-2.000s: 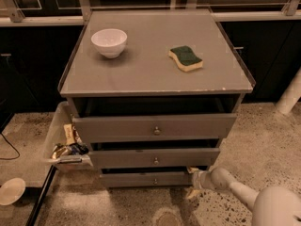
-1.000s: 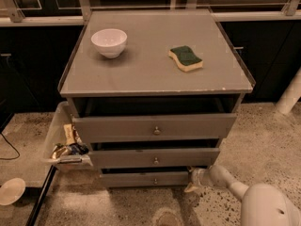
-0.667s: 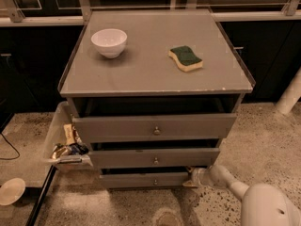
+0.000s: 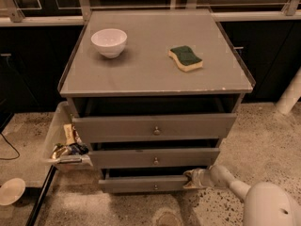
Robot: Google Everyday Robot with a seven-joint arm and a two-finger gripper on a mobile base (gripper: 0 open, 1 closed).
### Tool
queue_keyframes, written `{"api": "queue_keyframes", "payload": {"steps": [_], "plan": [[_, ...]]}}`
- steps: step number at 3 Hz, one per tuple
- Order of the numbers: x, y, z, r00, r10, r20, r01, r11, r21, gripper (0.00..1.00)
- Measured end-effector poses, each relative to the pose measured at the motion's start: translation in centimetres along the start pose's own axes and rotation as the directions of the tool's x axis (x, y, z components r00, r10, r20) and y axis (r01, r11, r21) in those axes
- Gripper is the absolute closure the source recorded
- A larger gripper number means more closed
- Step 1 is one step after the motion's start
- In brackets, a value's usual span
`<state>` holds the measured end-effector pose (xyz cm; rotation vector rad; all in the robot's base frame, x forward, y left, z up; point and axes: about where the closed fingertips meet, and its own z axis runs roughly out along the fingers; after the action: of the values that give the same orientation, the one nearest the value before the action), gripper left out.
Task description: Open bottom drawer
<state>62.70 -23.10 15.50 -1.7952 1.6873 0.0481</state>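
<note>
The bottom drawer (image 4: 141, 184) is the slimmest grey front at the foot of the grey cabinet, with a small round knob (image 4: 155, 187) at its centre. It stands pulled out a little, with a dark gap above it. My gripper (image 4: 191, 179) comes in from the lower right on a white arm (image 4: 263, 205). It rests at the right end of the bottom drawer front, at its top edge. The middle drawer (image 4: 154, 157) and the top drawer (image 4: 154, 127) also stand out a little.
A white bowl (image 4: 109, 42) and a green-and-yellow sponge (image 4: 186, 58) lie on the cabinet top (image 4: 155, 79). A clear bin with packets (image 4: 63, 142) sits left of the cabinet. A white plate (image 4: 10, 191) lies on the floor at the lower left. A white post (image 4: 289, 95) stands at right.
My gripper has shifted a little left along the bottom drawer's right end. The bottom drawer front stands out slightly further than before.
</note>
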Motion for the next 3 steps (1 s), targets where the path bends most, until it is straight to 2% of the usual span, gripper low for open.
{"api": "queue_keyframes", "payload": {"steps": [1, 2, 3], "plan": [[1.28, 0.63, -1.13, 0.999, 0.015, -0.029, -0.015, 0.9999, 0.001, 1.00], [1.13, 0.63, -1.08, 0.999, 0.015, -0.029, -0.015, 0.9999, 0.001, 0.81], [1.10, 0.64, -1.06, 0.999, 0.015, -0.029, -0.015, 0.9999, 0.001, 0.58]]}}
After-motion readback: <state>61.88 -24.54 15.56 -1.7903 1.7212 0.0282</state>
